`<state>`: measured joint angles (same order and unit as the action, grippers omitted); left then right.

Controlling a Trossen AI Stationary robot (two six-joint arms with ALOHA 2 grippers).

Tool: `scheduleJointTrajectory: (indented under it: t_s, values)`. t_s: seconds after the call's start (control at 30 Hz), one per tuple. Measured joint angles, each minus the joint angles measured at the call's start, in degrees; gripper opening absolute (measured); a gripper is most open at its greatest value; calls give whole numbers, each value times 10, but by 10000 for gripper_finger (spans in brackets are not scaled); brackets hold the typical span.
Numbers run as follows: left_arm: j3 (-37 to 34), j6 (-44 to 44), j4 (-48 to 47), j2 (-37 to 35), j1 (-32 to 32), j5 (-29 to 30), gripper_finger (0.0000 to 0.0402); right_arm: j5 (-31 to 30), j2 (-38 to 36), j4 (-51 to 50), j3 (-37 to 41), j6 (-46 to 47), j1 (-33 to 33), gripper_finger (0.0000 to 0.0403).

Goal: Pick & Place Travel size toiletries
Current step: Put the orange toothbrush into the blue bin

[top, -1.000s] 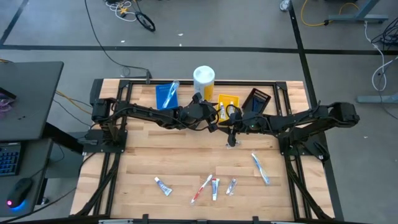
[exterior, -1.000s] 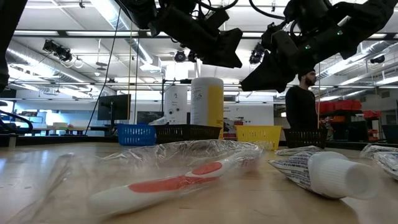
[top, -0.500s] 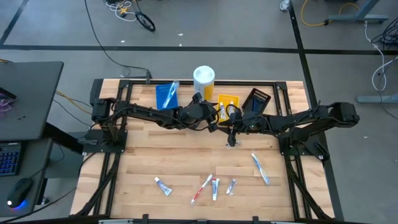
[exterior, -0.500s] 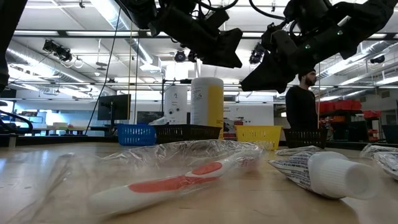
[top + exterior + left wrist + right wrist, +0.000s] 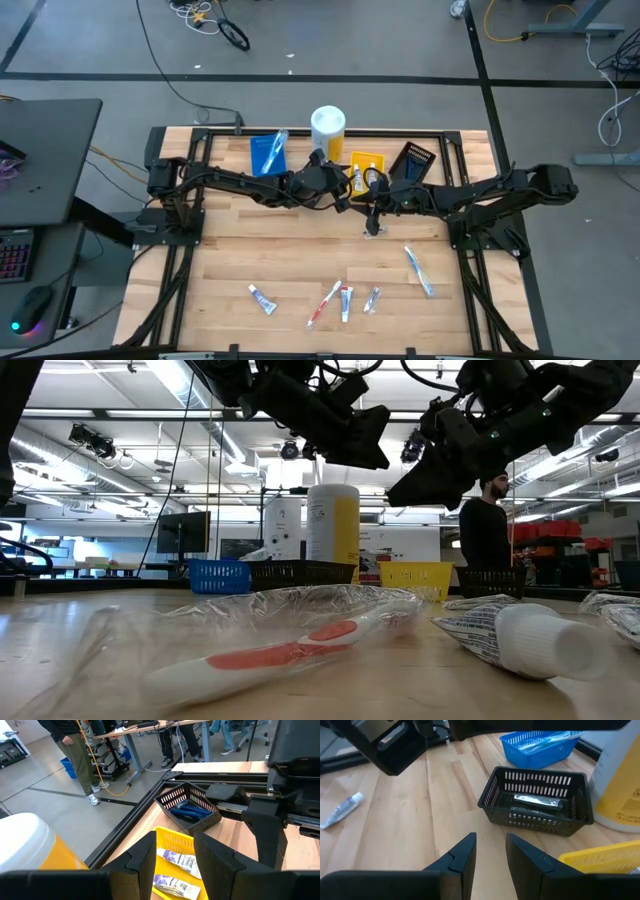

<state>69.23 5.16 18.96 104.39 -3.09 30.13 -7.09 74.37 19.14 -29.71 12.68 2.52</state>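
Observation:
My left gripper (image 5: 345, 193) and my right gripper (image 5: 372, 192) hover tip to tip over the table's far middle. Both are open with nothing between their fingers (image 5: 172, 845) (image 5: 491, 840). On the near half of the table lie the travel size toiletries: a tube (image 5: 262, 298), a red toothbrush (image 5: 323, 303) in clear wrap (image 5: 290, 645), two more tubes (image 5: 346, 302) (image 5: 372, 299) and a pale-blue toothbrush (image 5: 418, 271). A small dark-and-white item (image 5: 373, 227) lies just below the grippers. The yellow bin (image 5: 172, 851) holds tubes (image 5: 175, 860), and a black bin (image 5: 189, 812) holds blue razors.
Along the far edge stand a blue bin (image 5: 267, 153), a tall white-and-yellow cylinder (image 5: 328, 130), the yellow bin (image 5: 368, 168) and a black bin (image 5: 415, 160). A second black bin (image 5: 537, 802) with dark items sits beside the cylinder. A person (image 5: 485, 530) stands beyond the table.

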Motion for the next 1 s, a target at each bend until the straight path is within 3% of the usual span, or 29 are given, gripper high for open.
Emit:
scheduleJointTrajectory:
  t_s: [0.7,1.0]
  values:
    - [0,0,0,0,0,0,139,13,0,-14,0,14,0,115]
    - [0,0,0,0,0,0,139,14,0,-35,0,-32,0,115]
